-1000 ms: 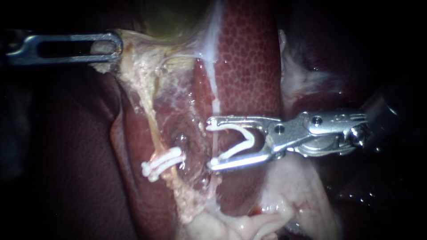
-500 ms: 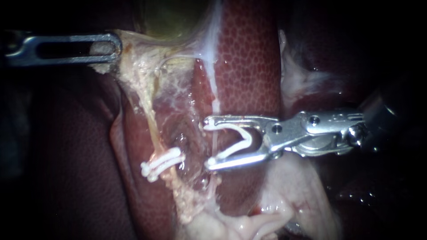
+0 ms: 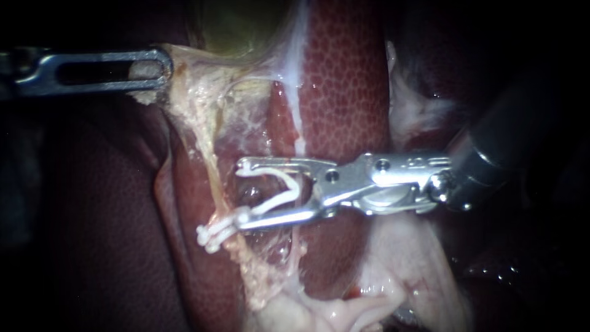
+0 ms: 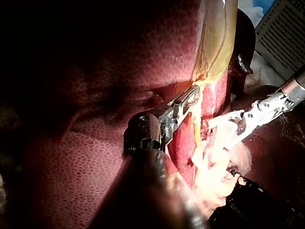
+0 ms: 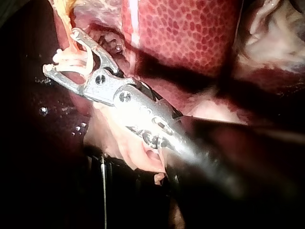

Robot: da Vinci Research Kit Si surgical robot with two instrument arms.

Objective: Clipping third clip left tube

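Under the endoscope's light: the liver (image 3: 344, 92), dark red and finely mottled, filled the middle of the frame, with the greenish gallbladder (image 3: 239, 24) at the top edge.
Surroundings: black beyond the lit tissue; in the left wrist view a pale slatted panel (image 4: 286, 28) stood farther off, beside the gallbladder.
Left tube: the left tube (image 3: 209, 166) was a thin yellowish strand, taut, running from upper left down to lower centre-left, with ragged fatty tissue (image 3: 184, 92) spreading from its upper end.
Clips on it: two white clips (image 3: 221, 227) lay side by side across the tube, low and left of centre.
Open clip: the open clip (image 3: 295, 187) was white and V-shaped, its mouth facing left toward the tube.
Right instrument: the right instrument (image 3: 243, 193) reached in from the right edge, its jaws spread wide with one leg of the open clip seated along each. The tips lay just right of the tube, the lower tip touching the two white clips. Whether the tube sat inside the mouth could not be told.
Left instrument: the left instrument (image 3: 161, 64) lay level at upper left, its slotted jaws closed on the fatty tissue.
Change: a second earlier the right instrument's tips stood near frame centre, well apart from the tube. They had since moved left to it, while the left instrument held its place.
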